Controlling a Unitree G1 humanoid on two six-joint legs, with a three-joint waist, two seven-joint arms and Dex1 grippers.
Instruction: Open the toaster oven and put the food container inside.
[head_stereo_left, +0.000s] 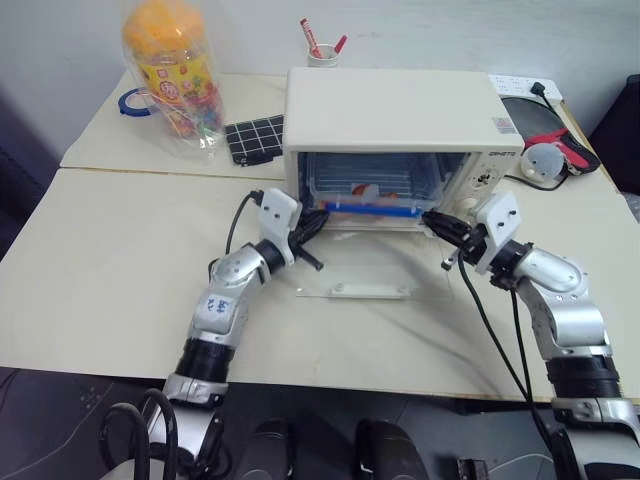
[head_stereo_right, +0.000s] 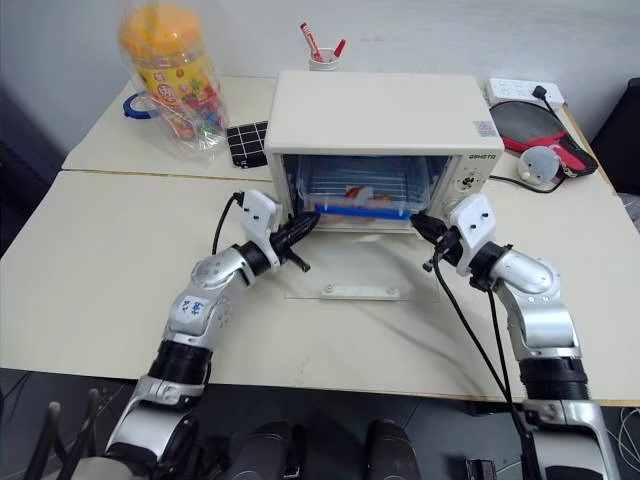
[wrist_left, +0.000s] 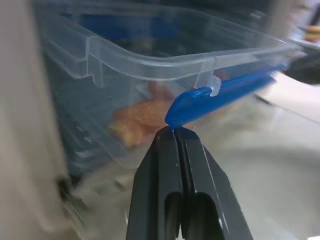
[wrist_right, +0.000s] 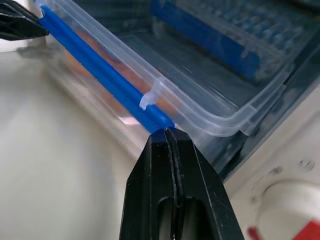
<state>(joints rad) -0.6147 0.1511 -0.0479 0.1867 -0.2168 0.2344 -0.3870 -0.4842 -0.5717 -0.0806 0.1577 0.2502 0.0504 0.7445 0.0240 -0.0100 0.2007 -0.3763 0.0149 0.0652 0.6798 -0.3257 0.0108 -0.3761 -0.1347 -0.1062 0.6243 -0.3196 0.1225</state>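
The cream-white toaster oven (head_stereo_left: 400, 105) stands at the back of the table, its glass door (head_stereo_left: 355, 262) folded down flat toward me. The clear food container (head_stereo_left: 370, 185), with orange-brown pieces inside, sits in the oven's mouth on the rack. Its blue clip (wrist_right: 100, 70) runs along the near side. My left gripper (head_stereo_left: 322, 215) is shut, its tip touching the clip's left end (wrist_left: 187, 102). My right gripper (head_stereo_left: 430, 218) is shut too, with its tip against the clip's right end. Neither one has the clip between its fingers.
A tall orange-lidded jar (head_stereo_left: 175, 75) and a blue tape roll (head_stereo_left: 133, 102) stand at the back left beside a black grid pad (head_stereo_left: 255, 138). A pen cup (head_stereo_left: 322, 50) is behind the oven. A power strip (head_stereo_left: 515, 85), a red-and-black item (head_stereo_left: 545, 120) and cables lie at the right.
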